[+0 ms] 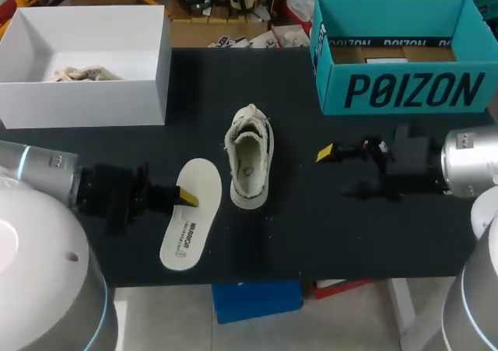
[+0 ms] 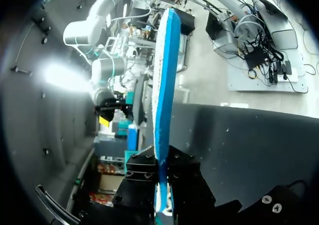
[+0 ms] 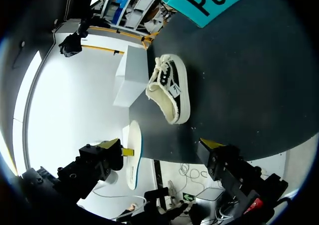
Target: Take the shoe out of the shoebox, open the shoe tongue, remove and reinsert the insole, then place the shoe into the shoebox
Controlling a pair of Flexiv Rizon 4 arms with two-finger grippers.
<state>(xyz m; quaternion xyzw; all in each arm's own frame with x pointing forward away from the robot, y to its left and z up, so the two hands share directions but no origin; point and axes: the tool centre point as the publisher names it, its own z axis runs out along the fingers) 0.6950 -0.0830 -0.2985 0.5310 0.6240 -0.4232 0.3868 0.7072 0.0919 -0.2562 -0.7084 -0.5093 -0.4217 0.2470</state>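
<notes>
At eight o'clock of the shoe (image 1: 249, 160), gripped the insole (image 1: 191, 230) in the left end effector (image 1: 187, 198), held the right end effector (image 1: 326, 152) open at three o'clock, likely needed toe-first feeding.

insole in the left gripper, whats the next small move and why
Probably swing the insole toward the opening of the shoe to reinsert it: the left gripper is shut on it, the shoe lies beside it, mouth up, and the right gripper is open.
</notes>
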